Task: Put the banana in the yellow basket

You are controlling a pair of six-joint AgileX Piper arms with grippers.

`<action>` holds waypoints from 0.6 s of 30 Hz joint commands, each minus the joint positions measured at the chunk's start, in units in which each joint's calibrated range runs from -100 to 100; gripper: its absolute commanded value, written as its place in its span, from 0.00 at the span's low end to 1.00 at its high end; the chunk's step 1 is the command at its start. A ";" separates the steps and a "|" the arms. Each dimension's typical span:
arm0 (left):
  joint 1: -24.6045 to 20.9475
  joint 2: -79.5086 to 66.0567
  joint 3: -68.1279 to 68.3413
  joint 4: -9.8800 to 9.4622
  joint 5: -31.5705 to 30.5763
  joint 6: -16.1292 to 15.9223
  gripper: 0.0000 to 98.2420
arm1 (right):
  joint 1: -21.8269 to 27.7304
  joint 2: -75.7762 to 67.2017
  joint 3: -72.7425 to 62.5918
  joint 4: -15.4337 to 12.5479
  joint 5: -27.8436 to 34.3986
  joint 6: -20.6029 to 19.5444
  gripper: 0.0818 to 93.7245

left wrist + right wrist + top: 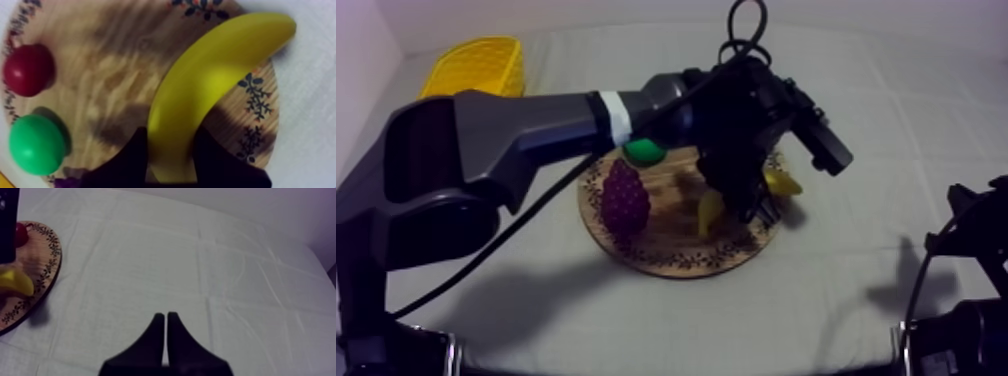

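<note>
Left hand (170, 137) clamped round banana (210, 85) near its middle; banana at right side of wooden board (666, 265), mid-frame. Right hand (166, 317) closed, empty. Risk: banana may swivel or slip before reaching yellow basket (476, 62), upper left.

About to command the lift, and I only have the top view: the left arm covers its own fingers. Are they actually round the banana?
Observer: Yes. The left wrist view has the left gripper shut on the banana, one finger each side, near its middle.
Operator: Anything close enough to get dragged?
Observer: No. The small red fruit and the green fruit sit apart from it, across the wooden board.
Operator: And the other arm?
Observer: The right gripper is shut on nothing, fingers together, over bare cloth, away from the board.
</note>
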 commanded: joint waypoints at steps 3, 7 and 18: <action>-0.27 -5.03 0.80 -2.58 2.28 -0.11 0.20 | 0.00 -0.02 0.02 0.01 0.06 0.01 0.00; -1.90 -11.88 2.80 -4.80 3.79 0.04 0.20 | 0.00 -0.02 0.02 0.01 0.06 0.01 0.00; -12.92 -31.02 12.53 -8.63 2.87 -0.64 0.20 | 0.00 -0.02 0.02 0.01 0.06 0.01 0.00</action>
